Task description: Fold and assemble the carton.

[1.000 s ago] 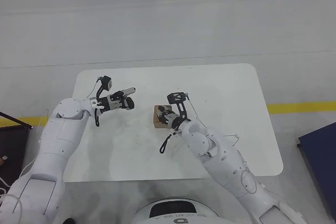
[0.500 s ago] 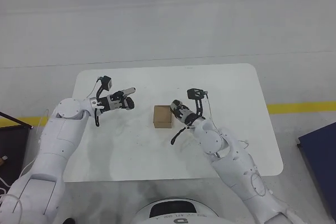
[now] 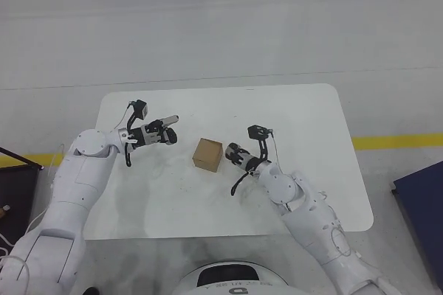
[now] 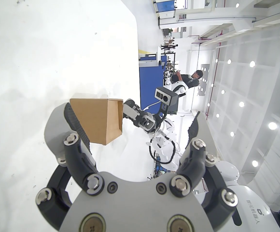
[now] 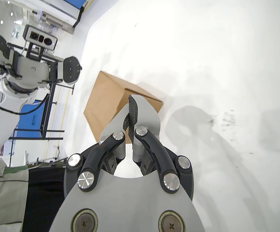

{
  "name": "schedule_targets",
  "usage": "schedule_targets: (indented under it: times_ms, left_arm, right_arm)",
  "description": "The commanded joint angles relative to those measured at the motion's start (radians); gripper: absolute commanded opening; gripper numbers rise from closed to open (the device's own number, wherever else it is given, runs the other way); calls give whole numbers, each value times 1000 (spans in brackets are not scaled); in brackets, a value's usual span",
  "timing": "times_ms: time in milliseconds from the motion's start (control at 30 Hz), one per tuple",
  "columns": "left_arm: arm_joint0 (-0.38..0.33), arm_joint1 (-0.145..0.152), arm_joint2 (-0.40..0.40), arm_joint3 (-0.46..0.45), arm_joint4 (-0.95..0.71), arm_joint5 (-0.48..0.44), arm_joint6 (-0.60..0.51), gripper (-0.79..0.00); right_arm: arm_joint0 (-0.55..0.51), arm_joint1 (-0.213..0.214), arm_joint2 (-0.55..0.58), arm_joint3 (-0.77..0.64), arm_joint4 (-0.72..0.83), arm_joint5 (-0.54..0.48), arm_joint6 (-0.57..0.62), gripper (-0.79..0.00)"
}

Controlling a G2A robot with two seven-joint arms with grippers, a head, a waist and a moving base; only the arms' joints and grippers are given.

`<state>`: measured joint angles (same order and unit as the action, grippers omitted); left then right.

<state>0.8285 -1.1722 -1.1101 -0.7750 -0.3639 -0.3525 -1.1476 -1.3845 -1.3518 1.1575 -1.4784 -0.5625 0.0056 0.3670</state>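
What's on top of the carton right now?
Nothing: from above, the carton shows a bare cardboard top. The shut right tool sits beside it, not over it. The carton's underside, against the table, is covered, so I cannot check that.

Bright ceiling lamps (image 4: 272, 125); table (image 3: 303, 125) glares, perhaps overexposed.

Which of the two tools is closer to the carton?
The right tool, shut, close beside the carton; the left tool is open and hangs farther away.
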Motion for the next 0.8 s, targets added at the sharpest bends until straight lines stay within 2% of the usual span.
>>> schedule_targets:
  times_ms: [0, 33, 67, 100, 133, 200, 233, 333, 400, 500, 667, 767]
  left_arm:
    - [0, 0, 0, 0, 0, 0, 0, 0]
    - [0, 0, 0, 0, 0, 0, 0, 0]
    - [0, 0, 0, 0, 0, 0, 0, 0]
    - [0, 0, 0, 0, 0, 0, 0, 0]
    - [0, 0, 0, 0, 0, 0, 0, 0]
    - [0, 0, 0, 0, 0, 0, 0, 0]
    - [0, 0, 0, 0, 0, 0, 0, -1]
    - [0, 0, 0, 0, 0, 0, 0, 0]
    - [0, 0, 0, 0, 0, 0, 0, 0]
    - [0, 0, 0, 0, 0, 0, 0, 0]
    - [0, 0, 0, 0, 0, 0, 0, 0]
    - [0, 0, 0, 0, 0, 0, 0, 0]
  right_arm:
    - [-16, 3, 32, -12, 20, 3, -35, -785]
    - [-27, 5, 51, -24, 29, 0, -63, -785]
    - [-43, 6, 69, -41, 43, -7, -96, -736]
    - [-60, 8, 87, -59, 53, -16, -130, -212]
    - [-78, 10, 100, -77, 56, -29, -159, 0]
    - [-97, 12, 112, -93, 59, -40, -178, 0]
    - [-93, 11, 110, -90, 59, -38, -174, -761]
    - [-98, 12, 113, -94, 59, -41, -179, -592]
    - [-97, 12, 112, -93, 59, -40, -178, -436]
    - [-97, 11, 112, -93, 59, -40, -178, -265]
    - [-97, 12, 112, -93, 59, -40, -178, -69]
    - [-97, 12, 112, -93, 59, -40, -178, -18]
